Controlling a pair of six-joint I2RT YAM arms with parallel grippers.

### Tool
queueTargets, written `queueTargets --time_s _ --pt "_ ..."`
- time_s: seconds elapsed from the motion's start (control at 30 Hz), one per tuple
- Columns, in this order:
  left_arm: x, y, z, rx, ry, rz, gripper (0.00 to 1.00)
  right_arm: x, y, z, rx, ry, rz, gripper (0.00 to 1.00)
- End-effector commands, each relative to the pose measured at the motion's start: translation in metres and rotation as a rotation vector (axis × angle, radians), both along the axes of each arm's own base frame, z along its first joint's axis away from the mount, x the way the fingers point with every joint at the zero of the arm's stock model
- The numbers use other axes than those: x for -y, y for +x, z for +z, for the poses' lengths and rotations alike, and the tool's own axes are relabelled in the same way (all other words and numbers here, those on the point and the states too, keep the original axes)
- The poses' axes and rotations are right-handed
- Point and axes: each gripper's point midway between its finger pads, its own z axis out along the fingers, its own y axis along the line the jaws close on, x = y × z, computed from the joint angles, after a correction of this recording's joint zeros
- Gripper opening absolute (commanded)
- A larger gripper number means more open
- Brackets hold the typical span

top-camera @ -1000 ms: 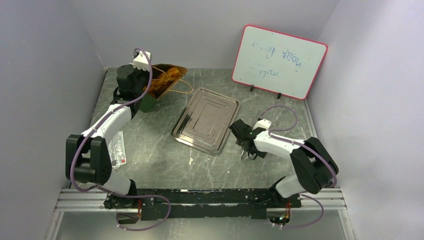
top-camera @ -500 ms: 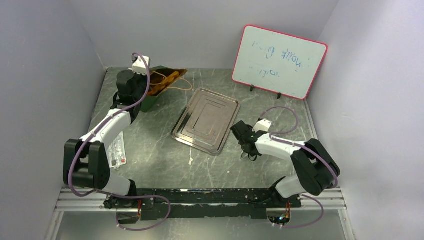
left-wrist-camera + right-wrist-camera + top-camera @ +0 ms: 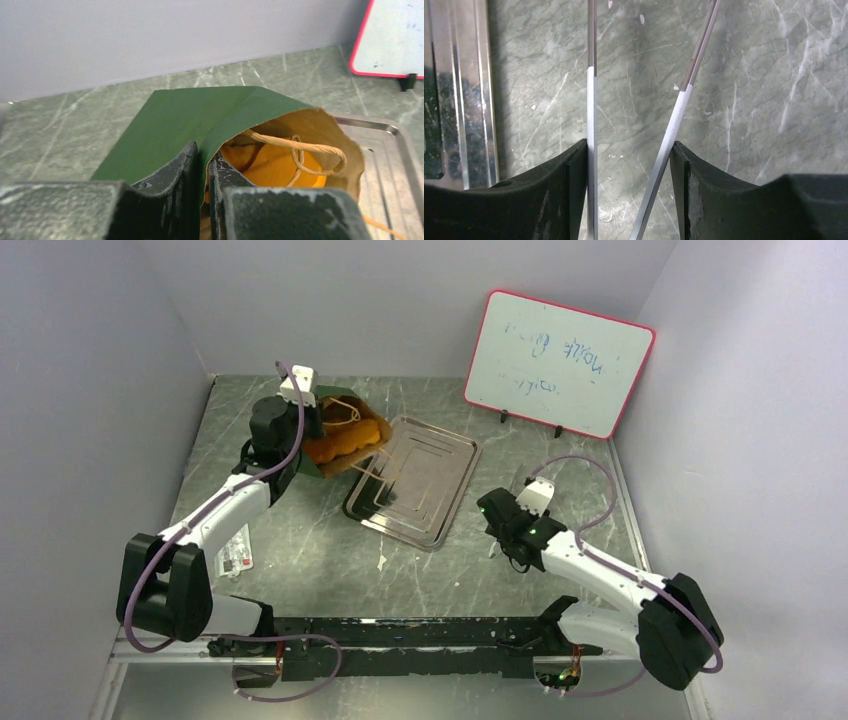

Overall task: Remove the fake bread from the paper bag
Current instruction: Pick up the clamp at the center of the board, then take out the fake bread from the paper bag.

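Left gripper (image 3: 202,161) on paper bag (image 3: 200,110)

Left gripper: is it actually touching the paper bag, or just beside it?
Touching. The left wrist view shows the left gripper closed on the paper bag: its green wall is pinched between the two fingers, with no gap.

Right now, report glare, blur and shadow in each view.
Top external: even light, the tray mirrors streaks, whiteboard writing too faint to read. Left wrist: left fingers slightly soft, paper bag sharp. Right wrist: tongs glint against the table, right fingers dark.
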Motion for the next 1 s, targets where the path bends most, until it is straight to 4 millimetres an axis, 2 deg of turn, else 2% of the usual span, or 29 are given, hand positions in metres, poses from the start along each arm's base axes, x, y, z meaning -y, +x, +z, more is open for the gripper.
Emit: queueTargets --time_s 0.0,0.3,0.5,0.77,0.97 --pt "0.01 -0.007 0.011 0.031 -0.108 0.015 0.07 0.002 -0.004 0.017 0.029 -0.002 0.026 0.53" --pt "0.014 -0.011 0.006 0.016 -0.173 0.014 0.07 -0.01 -0.01 0.031 0.049 0.061 0.109 0.43" --pt "0.014 -0.014 0.002 0.011 -0.176 0.01 0.07 -0.029 -0.011 0.043 0.072 0.112 0.186 0.39" --pt "0.017 -0.017 -0.005 -0.006 -0.184 0.002 0.07 -0.055 -0.013 0.082 0.145 0.163 0.27 0.39" --pt "0.018 -0.019 -0.009 -0.015 -0.185 0.0 0.07 -0.063 -0.016 0.107 0.176 0.203 0.323 0.34"
